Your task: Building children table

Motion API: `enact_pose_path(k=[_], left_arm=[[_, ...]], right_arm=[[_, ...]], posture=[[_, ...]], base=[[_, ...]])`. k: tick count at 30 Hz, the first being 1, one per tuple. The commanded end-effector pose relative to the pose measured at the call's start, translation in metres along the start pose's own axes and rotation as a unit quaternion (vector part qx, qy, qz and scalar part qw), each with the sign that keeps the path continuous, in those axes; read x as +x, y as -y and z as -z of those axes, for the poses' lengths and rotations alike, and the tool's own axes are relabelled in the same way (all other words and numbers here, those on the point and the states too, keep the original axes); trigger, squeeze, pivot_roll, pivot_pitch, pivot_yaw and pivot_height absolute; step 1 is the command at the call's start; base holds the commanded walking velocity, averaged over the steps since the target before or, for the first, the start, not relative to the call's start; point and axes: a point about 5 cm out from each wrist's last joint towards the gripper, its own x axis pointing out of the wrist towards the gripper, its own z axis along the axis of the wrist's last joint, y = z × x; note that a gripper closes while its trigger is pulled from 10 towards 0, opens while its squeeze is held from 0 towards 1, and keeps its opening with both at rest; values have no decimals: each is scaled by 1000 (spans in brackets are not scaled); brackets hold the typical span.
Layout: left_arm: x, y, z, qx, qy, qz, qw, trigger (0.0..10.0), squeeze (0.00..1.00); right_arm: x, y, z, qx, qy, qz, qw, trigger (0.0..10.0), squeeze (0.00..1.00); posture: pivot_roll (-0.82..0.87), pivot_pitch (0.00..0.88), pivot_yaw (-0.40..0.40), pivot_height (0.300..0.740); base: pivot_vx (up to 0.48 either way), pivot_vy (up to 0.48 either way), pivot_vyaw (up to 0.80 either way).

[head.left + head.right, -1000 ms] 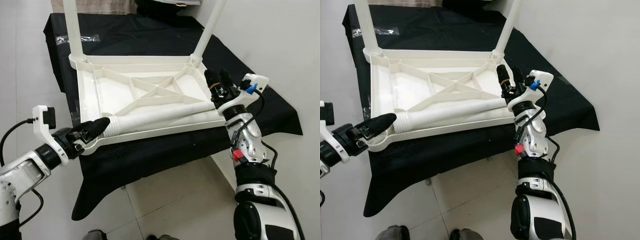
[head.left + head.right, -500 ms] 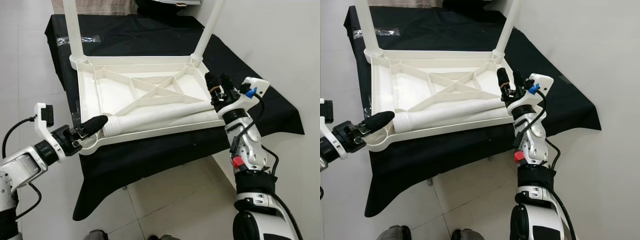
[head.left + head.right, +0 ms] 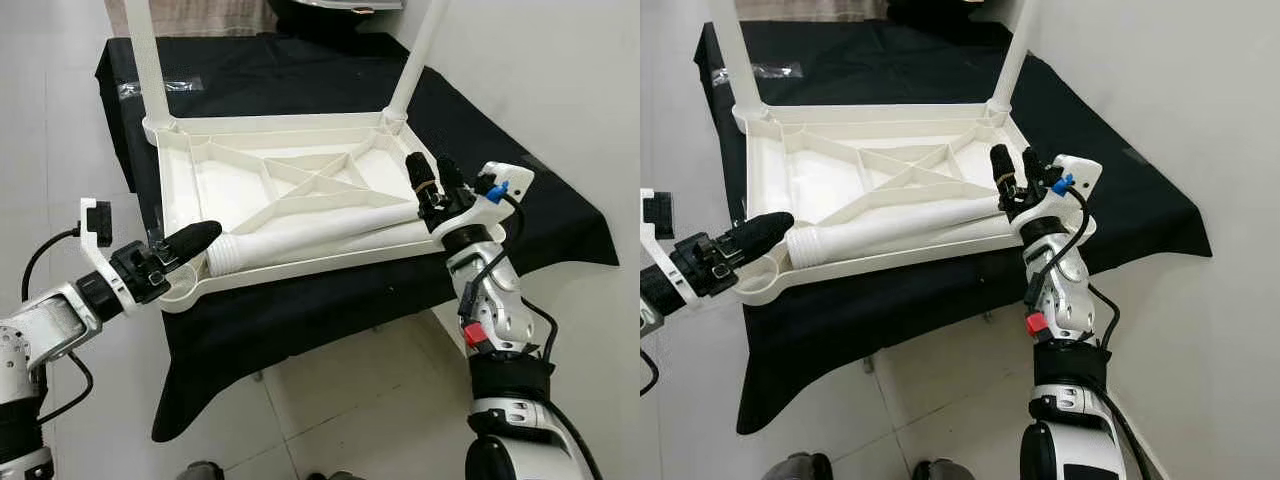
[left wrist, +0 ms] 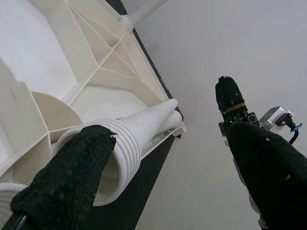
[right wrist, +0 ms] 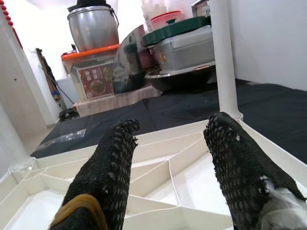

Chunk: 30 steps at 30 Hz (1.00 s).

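Note:
A white plastic tabletop (image 3: 205,185) lies upside down on a table draped in black cloth (image 3: 300,70). Two white legs (image 3: 142,60) (image 3: 420,50) stand upright in its far corners. A loose leg (image 3: 320,225) lies along the near edge inside the tabletop. Its ribbed wide end points at the near-left corner. My left gripper (image 3: 178,248) is open at that corner, one finger (image 4: 72,187) beside the ribbed end. My right gripper (image 3: 430,180) hovers open over the near-right corner, just above the leg's narrow end, holding nothing.
A clear plastic bag (image 3: 160,87) lies on the cloth at the far left. Pots and food containers (image 5: 96,28) are stacked behind the table. A white wall (image 3: 560,90) runs close along the right. Tiled floor (image 3: 330,390) lies in front of the table.
My left gripper has risen a little toward the leg's ribbed end. My right gripper has shifted slightly inward over the corner. The loose leg lies where it was.

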Motion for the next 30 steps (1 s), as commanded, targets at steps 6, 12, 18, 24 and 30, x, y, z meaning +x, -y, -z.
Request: enact_pose_path(k=[6, 12, 18, 24, 30], left_arm=[[11, -3, 7, -15, -18, 12, 1000, 10000, 0], [22, -5, 8, -43, -13, 22, 999, 10000, 0], [27, -5, 13, -45, -26, 26, 998, 10000, 0], [14, -9, 14, -39, -36, 12, 999, 10000, 0], [-4, -13, 5, -26, -39, -8, 999, 10000, 0]], right_arm=[[-7, 2, -2, 1, -2, 11, 1000, 10000, 0], [-10, -1, -7, -1, 4, 10, 1000, 10000, 0], [-13, -2, -7, -3, 1, 11, 1000, 10000, 0], [-13, -2, -4, -5, -5, 10, 1000, 10000, 0], [-13, -4, -3, -3, -10, 9, 1000, 10000, 0]], posture=[[100, 153, -94, 740], [91, 170, -85, 740], [88, 185, -81, 740], [93, 186, -85, 740], [103, 189, -87, 740]], base=[[0, 0, 0], [0, 0, 0], [0, 0, 0], [0, 0, 0], [0, 0, 0]])
